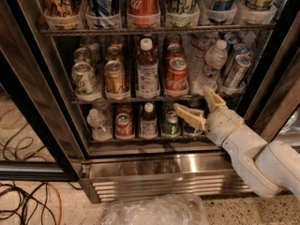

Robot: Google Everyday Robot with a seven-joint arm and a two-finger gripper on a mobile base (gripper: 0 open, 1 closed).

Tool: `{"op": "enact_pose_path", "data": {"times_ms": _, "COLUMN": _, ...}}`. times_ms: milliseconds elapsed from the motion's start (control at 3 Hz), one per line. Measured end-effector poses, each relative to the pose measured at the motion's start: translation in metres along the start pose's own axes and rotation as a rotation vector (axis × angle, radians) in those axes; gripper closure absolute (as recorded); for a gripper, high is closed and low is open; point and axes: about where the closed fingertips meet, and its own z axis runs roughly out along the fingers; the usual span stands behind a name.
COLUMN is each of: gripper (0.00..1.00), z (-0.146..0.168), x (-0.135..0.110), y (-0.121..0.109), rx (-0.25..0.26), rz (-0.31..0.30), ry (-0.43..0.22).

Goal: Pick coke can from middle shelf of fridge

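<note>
The fridge (154, 170) stands with its glass door open, wire racks of cans and bottles above a stainless steel base and grille. The coke can (176, 76) stands upright at the front of the middle shelf (123, 99), in a white cup-tray, with more cans lined up behind it. On its left, just beside it, is a bottle with a white cap (147, 69), and further left a gold-tan can (116, 78) and a pale green can (84, 78). On its right a clear water bottle (211, 64) leans to the right.

The gripper (192, 100) reaches in from the lower right on a white arm and sits at the front edge of the middle shelf, just below and to the right of the coke can, not touching it. Its jaws are spread wide with nothing held between them: one finger points left across the lower shelf, the other points up towards the foot of the water bottle.

On the lower shelf stand a small red can (124, 124), a dark bottle (148, 121) and a green can (171, 123). A tall red can (143, 1) stands on the rack above. Cables (23, 205) lie on the floor at left, and crumpled clear plastic (154, 210) lies in front of the base
</note>
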Motion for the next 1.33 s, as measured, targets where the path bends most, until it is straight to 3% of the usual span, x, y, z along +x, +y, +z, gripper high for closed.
{"op": "enact_pose_path", "data": {"times_ms": 333, "gripper": 0.33, "z": 0.0000, "x": 0.0000, "y": 0.0000, "rx": 0.000, "rz": 0.000, "ry": 0.000}}
{"op": "enact_pose_path", "data": {"times_ms": 667, "gripper": 0.20, "z": 0.0000, "x": 0.0000, "y": 0.0001, "rx": 0.000, "rz": 0.000, "ry": 0.000}}
{"op": "enact_pose_path", "data": {"times_ms": 1333, "gripper": 0.38, "z": 0.0006, "x": -0.0001, "y": 0.0011, "rx": -0.003, "rz": -0.001, "ry": -0.001}}
